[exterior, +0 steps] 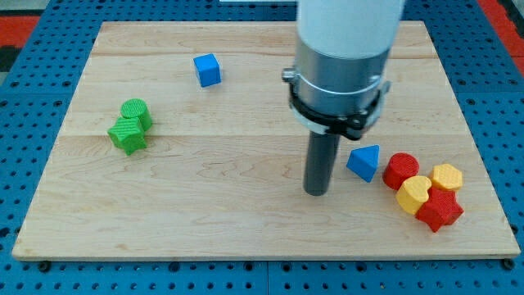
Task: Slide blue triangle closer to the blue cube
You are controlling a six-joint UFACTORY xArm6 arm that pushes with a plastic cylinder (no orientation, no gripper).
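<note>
From my remote seat I count 8 blocks on the wooden board (246, 221): 2 blue, 2 green, 2 red and 2 yellow. The blue cube (207, 70) sits alone in the upper left-centre of the frame. The blue triangle (364, 162) lies right of centre, lower down, well apart from that cube. My tip (317, 192) rests on the board just beside the blue triangle, on its left, with a narrow strip of wood showing between them; I cannot tell for sure whether the rod's side touches the block. The tool is a plain dark rod with nothing to open or close, and it holds nothing. The 2 greens cluster at the left of the frame: a green cylinder (136, 111) touching a green star-like block (128, 135) below it. At the lower right, 4 blocks huddle together: a red cylinder (400, 170) just right of the blue triangle, a yellow heart-like block (413, 193), a yellow hexagon-like block (447, 177) and a red star-like block (440, 211). The board lies on a blue perforated surface (33, 106). I can read no writing, brand or label anywhere.
</note>
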